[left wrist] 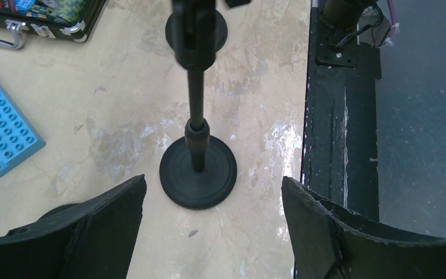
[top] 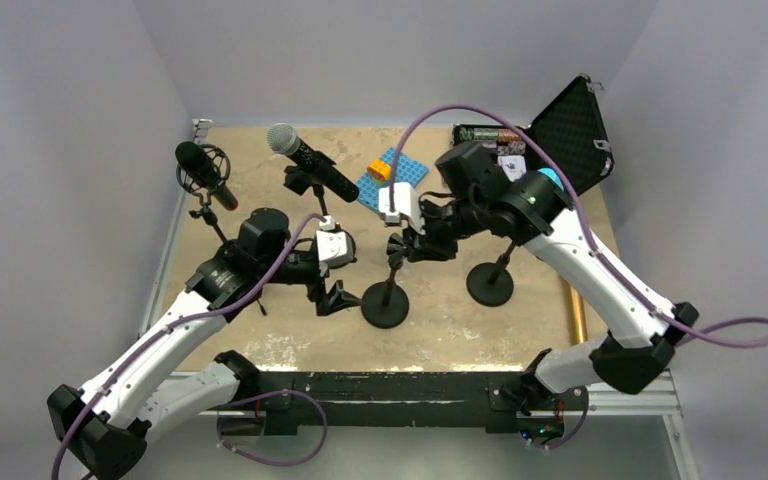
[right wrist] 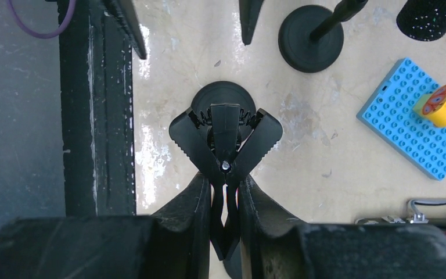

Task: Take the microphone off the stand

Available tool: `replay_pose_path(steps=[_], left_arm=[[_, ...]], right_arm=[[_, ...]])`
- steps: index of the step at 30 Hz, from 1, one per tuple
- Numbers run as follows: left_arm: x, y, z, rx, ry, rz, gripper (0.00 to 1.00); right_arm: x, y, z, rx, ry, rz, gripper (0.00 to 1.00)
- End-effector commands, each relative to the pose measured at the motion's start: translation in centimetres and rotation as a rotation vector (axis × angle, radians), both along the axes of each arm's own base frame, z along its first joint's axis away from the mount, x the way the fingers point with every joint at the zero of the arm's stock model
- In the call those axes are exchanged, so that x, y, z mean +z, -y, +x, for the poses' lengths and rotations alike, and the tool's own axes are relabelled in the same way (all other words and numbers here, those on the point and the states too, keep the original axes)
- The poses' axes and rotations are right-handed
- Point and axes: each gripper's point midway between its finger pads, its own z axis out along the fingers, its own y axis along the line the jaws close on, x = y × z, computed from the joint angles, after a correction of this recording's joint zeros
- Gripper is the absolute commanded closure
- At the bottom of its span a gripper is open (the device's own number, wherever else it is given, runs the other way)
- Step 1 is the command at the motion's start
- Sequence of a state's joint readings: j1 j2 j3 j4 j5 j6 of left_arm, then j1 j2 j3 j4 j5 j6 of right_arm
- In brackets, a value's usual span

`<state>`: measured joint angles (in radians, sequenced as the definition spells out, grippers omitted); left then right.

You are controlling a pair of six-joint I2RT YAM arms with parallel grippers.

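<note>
A microphone with a silver grille sits tilted in the clip of a stand at the back left; the dark end of its handle shows in the right wrist view. My right gripper is shut on the two handles of a black spring clip, which tops the middle stand. The clip's toothed jaws are spread and I see no microphone in them. My left gripper is open and empty, beside that stand, well above the table.
A second black microphone hangs in a shock mount at the far left. Another round-based stand is right of the middle one. A blue studded plate carries a yellow brick. An open black case stands at the back right.
</note>
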<state>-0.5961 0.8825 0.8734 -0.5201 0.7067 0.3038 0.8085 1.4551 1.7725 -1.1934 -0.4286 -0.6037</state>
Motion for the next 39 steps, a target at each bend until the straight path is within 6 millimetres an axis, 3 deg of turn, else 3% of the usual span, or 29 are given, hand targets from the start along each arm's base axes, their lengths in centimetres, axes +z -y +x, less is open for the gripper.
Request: replay_pose_path(steps=[1,7,14,20,26,29,33,35,36,39], left_arm=[[1.4,2.8,1.3,-0.084,0.05,-0.13,0.11],[-2.9,5.1,3.3,-0.121,0.027,-0.15,0.13],[-5.1,7.4,4.5,-0.183,0.045,-0.157,0.17],[-6.6,7.5,5.0,-0.18,0.051,-0.111,0.43],[-8.0,6.4,5.0,-0.158,0.056,-0.037,0.73],[-7.5,5.7,6.5,-0.042,0.038,0.012,0.98],[-5.6,2.4,11.2,0.362,0.057,0.062,1.0],[-5.8,0.4,12.8,0.588,0.013,0.076,1.0],[-6.5,-0.3,13.3,0.658,-0.004,0.107,1.0],[-8.4,0.9,12.2,0.651,-0.153,0.106,1.0]], right_arm=[[4.9,-0.6,-1.1,0.157,0.183,0.273,1.0],[4.1,-0.4,-1.4,0.216,0.234,0.275,1.0],[3.4,-0.2,-1.1,0.206,0.216,0.258,1.0],[3.0,0.2,-0.4,0.168,0.205,0.252,1.0],[4.6,1.2,1.9,-0.083,0.05,0.375,1.0],[4.7,1.6,2.8,-0.209,-0.015,0.386,1.0],[5.4,1.5,4.3,-0.474,-0.18,0.418,1.0],[5.1,1.6,5.2,-0.585,-0.228,0.424,1.0],[4.9,1.6,5.7,-0.633,-0.239,0.421,1.0],[4.5,1.1,6.3,-0.67,-0.267,0.415,1.0]])
